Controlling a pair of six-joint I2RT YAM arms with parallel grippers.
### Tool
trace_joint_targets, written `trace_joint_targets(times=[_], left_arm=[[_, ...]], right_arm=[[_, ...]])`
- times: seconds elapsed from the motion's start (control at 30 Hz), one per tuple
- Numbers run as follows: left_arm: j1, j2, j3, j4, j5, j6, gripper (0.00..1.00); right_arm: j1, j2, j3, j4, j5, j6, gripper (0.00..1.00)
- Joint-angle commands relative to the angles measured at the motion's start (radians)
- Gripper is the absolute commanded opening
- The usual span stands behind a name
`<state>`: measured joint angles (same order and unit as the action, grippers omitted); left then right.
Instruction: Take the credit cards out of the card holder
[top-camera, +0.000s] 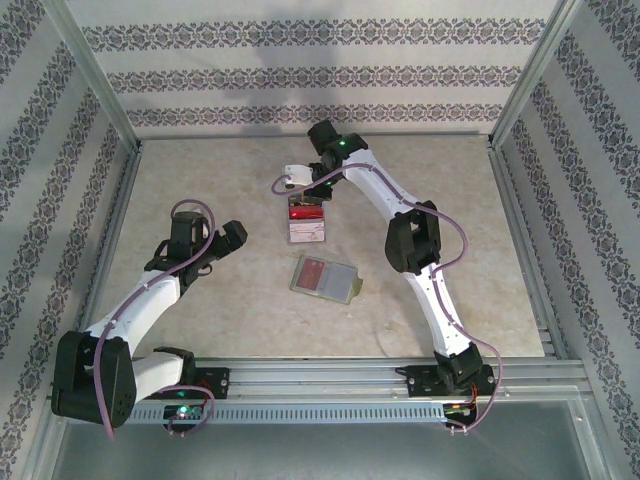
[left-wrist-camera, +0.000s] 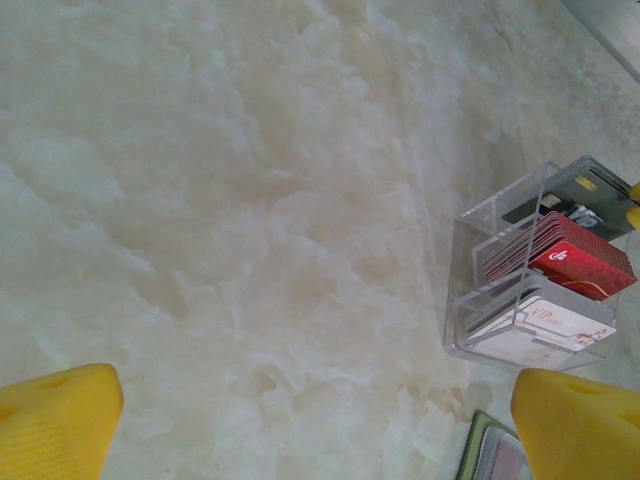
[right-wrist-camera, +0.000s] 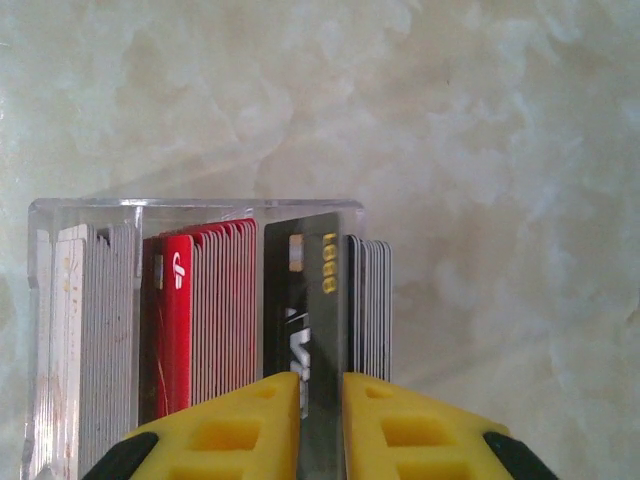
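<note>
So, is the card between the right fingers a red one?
No, a dark grey card sits between the right fingers; the red cards stand beside it.

A robot lab booth: aluminium frame (top-camera: 95, 78), wallpapered panels (top-camera: 300, 70) and a marble-look tabletop (top-camera: 470, 220).

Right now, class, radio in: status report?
Left gripper open over table. Right gripper opening by dark card at clear rack. Green holder on table, red card inside.
</note>
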<state>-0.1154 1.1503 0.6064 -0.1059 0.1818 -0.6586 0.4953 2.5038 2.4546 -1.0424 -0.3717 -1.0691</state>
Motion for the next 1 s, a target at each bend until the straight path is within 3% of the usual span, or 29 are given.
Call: trace_joint_targets(times=[0.0,0.37,0.6,0.83,0.97], left_arm=[[0.017,-0.002,0.002,-0.005,0.01,-0.006,1.0],[0.017,-0.034,0.005,-0.029,0.031,-0.007,1.0],[0.017,-0.058,0.013,-0.061,0.099,0.0,1.0],[0.015,-0.041,0.034,-0.083,0.239,0.012,0.91],[0.006,-0.014,0.029,-0.065,0.325,-0.012,0.84]], right_arm=[[0.011,0.008,0.033,-0.001,0.007,0.009,0.2],[0.019,-0.078,0.023,-0.013,-0.004,0.055,0.28],[0.026,-0.208,-0.036,-0.015,0.014,0.175,0.38],[0.038,-0.453,-0.294,0.062,0.094,0.37,0.47],[0.05,-0.668,-0.557,0.202,0.147,0.524,0.59]])
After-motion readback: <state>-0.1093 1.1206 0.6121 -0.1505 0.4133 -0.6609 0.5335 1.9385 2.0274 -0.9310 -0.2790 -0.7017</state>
